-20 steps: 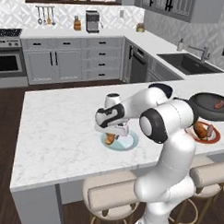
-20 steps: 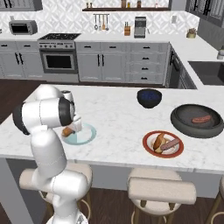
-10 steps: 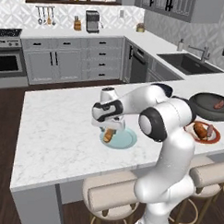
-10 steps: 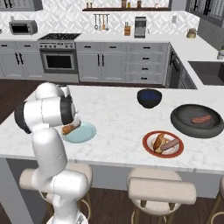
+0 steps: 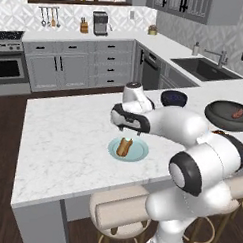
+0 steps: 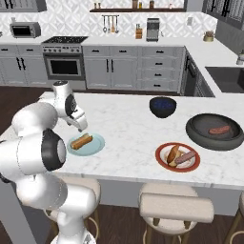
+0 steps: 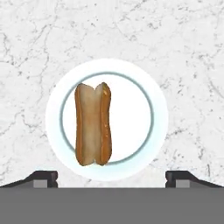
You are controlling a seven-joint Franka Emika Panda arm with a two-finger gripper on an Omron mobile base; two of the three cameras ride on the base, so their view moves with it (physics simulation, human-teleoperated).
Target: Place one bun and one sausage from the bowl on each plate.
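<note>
A bun (image 7: 92,124) lies on the light blue plate (image 7: 151,94), left of its centre. My gripper (image 7: 111,178) hangs just above it, open wide, with nothing between the fingertips (image 7: 43,177). In the right base view the gripper (image 6: 82,126) hovers over the blue plate (image 6: 96,145) and its bun (image 6: 81,141). The red-rimmed plate (image 6: 162,161) carries a bun (image 6: 172,153) and a sausage (image 6: 186,157). One sausage (image 6: 218,129) lies in the wide dark grey bowl (image 6: 200,136). In the left base view the gripper (image 5: 127,130) is above the plate (image 5: 138,153).
A smaller dark blue bowl (image 6: 163,106) stands behind the plates on the marble island. Stools (image 6: 175,207) line the island's near edge. The sink (image 5: 203,68) and cabinets are far behind.
The gripper has gone from shut to wide open, leaving the bun on the light blue plate. The hand has lifted slightly above it.
</note>
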